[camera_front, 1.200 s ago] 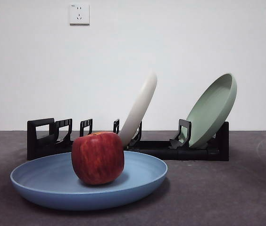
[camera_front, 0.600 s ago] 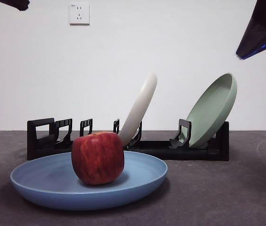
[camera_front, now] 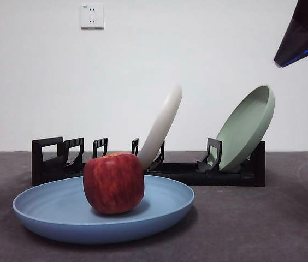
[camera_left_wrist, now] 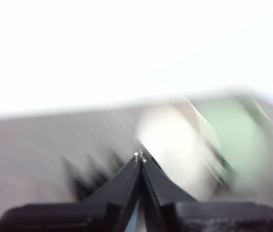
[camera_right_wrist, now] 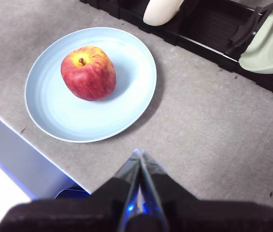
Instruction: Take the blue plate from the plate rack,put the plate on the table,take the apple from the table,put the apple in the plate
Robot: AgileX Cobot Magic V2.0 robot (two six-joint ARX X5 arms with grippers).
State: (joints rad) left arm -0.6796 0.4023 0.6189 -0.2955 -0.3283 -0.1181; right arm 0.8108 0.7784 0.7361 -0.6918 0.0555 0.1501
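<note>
Cream plate (camera_front: 163,123) and green plate (camera_front: 247,126) occupy rack (camera_front: 143,164).

the front camera sits low, about level with the table (camera_front: 252,229), and looks straight across it at a white wall. the blue plate (camera_front: 61,218) and the apple (camera_front: 113,183) stand close and large before it, the plate rack (camera_front: 197,173) behind them.

the right wrist camera looks steeply down from well above, past its own right gripper (camera_right_wrist: 140,155), onto the same plate (camera_right_wrist: 64,116), apple (camera_right_wrist: 88,73) and one stretch of the rack (camera_right_wrist: 214,29).

the left wrist camera looks out nearly level over its left gripper (camera_left_wrist: 140,157); the picture is smeared, though the cream-white plate (camera_left_wrist: 175,145) and pale green plate (camera_left_wrist: 238,140), shared with both other views, can be made out.
</note>
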